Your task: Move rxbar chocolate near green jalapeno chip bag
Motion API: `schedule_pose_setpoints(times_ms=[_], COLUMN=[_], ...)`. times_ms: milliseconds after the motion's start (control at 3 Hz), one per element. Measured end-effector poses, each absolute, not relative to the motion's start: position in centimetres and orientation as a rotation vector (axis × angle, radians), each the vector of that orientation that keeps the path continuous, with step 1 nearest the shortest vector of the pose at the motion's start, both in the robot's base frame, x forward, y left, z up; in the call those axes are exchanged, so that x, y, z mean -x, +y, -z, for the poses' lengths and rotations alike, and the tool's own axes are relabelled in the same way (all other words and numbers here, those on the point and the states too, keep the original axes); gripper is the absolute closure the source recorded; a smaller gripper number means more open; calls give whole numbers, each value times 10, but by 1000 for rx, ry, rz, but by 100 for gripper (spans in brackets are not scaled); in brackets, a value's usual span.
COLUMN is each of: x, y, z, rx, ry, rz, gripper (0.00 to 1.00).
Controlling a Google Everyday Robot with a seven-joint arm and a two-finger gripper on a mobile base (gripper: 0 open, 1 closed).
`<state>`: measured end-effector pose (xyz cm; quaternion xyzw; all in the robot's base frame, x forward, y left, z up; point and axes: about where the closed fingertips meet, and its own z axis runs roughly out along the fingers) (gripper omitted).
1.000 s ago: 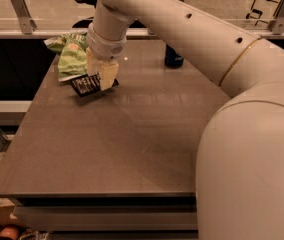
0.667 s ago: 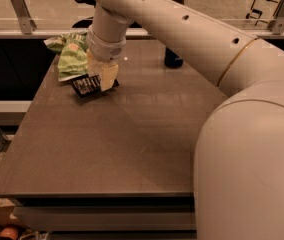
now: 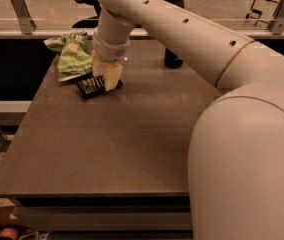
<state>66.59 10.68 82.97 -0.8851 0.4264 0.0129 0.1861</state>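
Observation:
The rxbar chocolate (image 3: 90,85), a flat black wrapper with white lettering, lies on the brown table (image 3: 132,144) at the back left. Its left end is right beside the lower edge of the green jalapeno chip bag (image 3: 72,59), a crumpled light-green bag. My gripper (image 3: 108,77) comes straight down from the white arm onto the bar's right end and hides that end. The bar looks to be resting on the tabletop.
A dark can (image 3: 173,59) stands at the back of the table, right of the gripper. My large white arm (image 3: 242,134) fills the right side of the view. A rail and glass wall (image 3: 27,31) run behind the table's back edge.

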Motion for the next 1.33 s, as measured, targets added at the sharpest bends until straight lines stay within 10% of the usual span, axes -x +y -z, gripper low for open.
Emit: schedule_pose_setpoints(times_ms=[1333], x=[-666], y=[108], z=[-828], rx=[2497], ry=[1200], rz=[-42], gripper=[12])
